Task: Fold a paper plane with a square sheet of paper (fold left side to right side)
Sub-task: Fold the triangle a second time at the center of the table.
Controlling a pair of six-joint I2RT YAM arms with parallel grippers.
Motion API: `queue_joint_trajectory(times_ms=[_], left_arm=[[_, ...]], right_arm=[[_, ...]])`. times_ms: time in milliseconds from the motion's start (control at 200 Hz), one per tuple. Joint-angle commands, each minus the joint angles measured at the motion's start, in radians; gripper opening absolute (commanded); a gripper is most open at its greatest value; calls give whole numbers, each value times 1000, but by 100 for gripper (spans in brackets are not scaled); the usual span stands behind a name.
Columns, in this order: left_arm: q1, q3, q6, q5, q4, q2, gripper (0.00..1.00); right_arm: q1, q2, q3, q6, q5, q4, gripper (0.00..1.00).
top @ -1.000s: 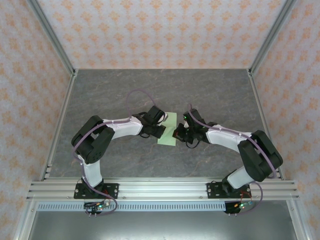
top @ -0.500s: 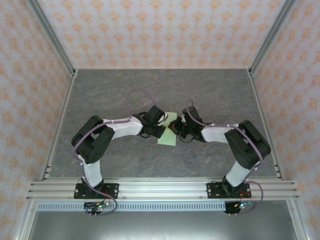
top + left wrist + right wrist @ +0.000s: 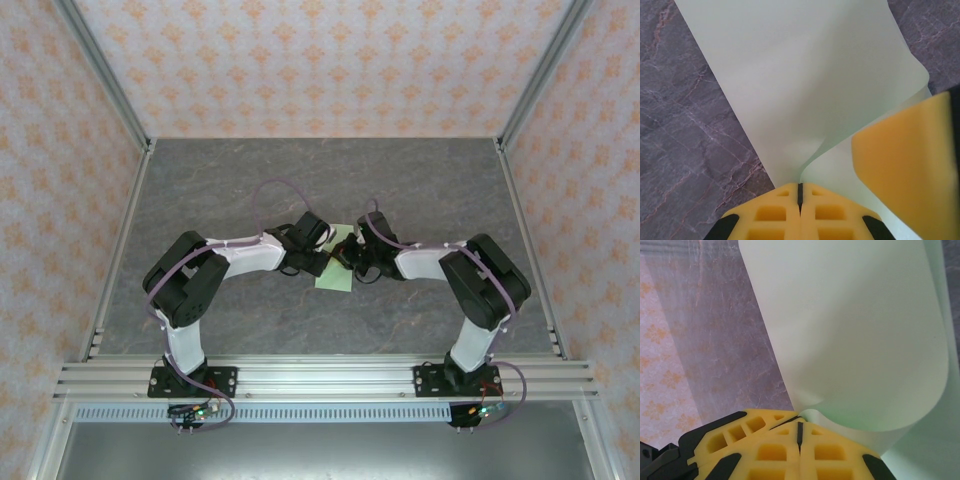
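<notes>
The square sheet of paper (image 3: 335, 279) lies mid-table (image 3: 230, 180), long axis running away from the bases, its left edge pinched by the left gripper (image 3: 800, 192), and apparently its upcurled opposite edge clamped in the right gripper (image 3: 800, 431).

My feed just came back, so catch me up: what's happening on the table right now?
Both arms meet in the middle of the table over the square sheet of paper. The left tool is shut, pinching the sheet at one edge, and the right tool is shut on it too. Between them the pale green paper bows up in a soft curl. No flat crease shows yet, so the fold is partway and not pressed down.
</notes>
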Motion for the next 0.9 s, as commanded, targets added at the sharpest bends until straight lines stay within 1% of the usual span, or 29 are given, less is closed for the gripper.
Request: queue_joint_trajectory(times_ms=[0,400,896], left_arm=[[4,-14,22,-8,2,-2,0],[5,-11,28,-13,-10,-3,0],[5,4,6,-16,-2,-13,0]], right_arm=[[9,12,30,-40,8,-37,4],[10,21,17,-94,34,-97,4],[10,32,12,-105,42,-102,4]])
